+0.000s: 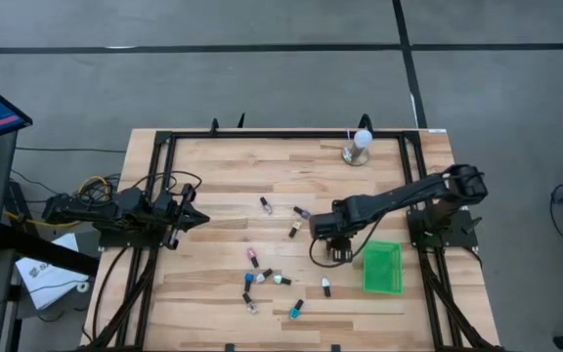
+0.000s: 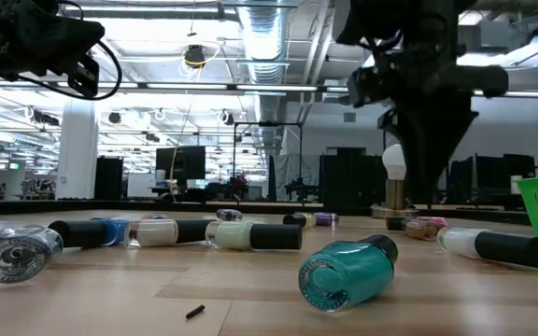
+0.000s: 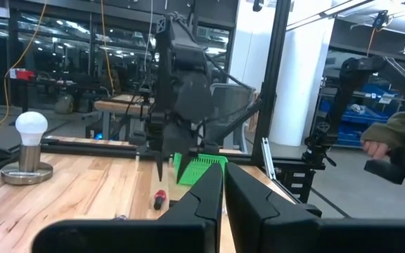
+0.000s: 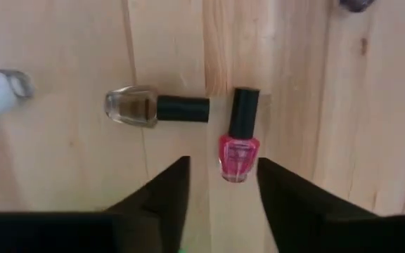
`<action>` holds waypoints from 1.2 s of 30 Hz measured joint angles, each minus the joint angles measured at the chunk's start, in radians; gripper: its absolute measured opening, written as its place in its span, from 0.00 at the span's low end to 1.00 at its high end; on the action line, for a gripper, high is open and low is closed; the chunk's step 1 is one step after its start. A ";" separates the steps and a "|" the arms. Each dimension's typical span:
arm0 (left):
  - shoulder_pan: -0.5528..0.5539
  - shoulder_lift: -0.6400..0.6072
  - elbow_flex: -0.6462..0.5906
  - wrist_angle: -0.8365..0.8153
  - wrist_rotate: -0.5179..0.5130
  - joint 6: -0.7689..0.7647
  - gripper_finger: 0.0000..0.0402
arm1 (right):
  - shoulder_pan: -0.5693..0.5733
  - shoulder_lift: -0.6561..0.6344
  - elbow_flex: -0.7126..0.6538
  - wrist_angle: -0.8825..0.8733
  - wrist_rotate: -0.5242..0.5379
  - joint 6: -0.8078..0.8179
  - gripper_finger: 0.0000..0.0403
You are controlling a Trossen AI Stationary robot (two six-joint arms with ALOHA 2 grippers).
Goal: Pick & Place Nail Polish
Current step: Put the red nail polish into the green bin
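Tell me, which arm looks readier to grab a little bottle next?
The right arm, probably. Its right gripper hangs open directly over a pink bottle lying on the table, near the green basket. The left gripper waits at the table's left side, away from the bottles.

No words or numbers can be read in any of the pictures. The red nail polish bottle (image 4: 240, 150) has a small mark on its body, but it is too blurry to read. The bottom of the teal bottle (image 2: 347, 273) has raised marks that are too small to make out.
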 joint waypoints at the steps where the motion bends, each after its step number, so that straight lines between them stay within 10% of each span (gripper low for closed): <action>1: 0.000 0.000 0.000 0.000 0.000 0.000 0.03 | -0.003 0.011 0.000 0.000 0.000 -0.004 0.45; 7: 0.000 0.000 0.000 0.000 0.000 0.000 0.03 | -0.025 0.083 -0.002 0.002 0.020 -0.008 0.59; 22: 0.000 0.002 0.000 0.008 0.000 0.000 0.03 | -0.026 0.016 -0.215 0.263 0.013 0.020 0.55; 36: 0.000 0.002 0.000 0.015 0.000 0.000 0.03 | -0.028 0.017 -0.246 0.289 0.009 0.047 0.22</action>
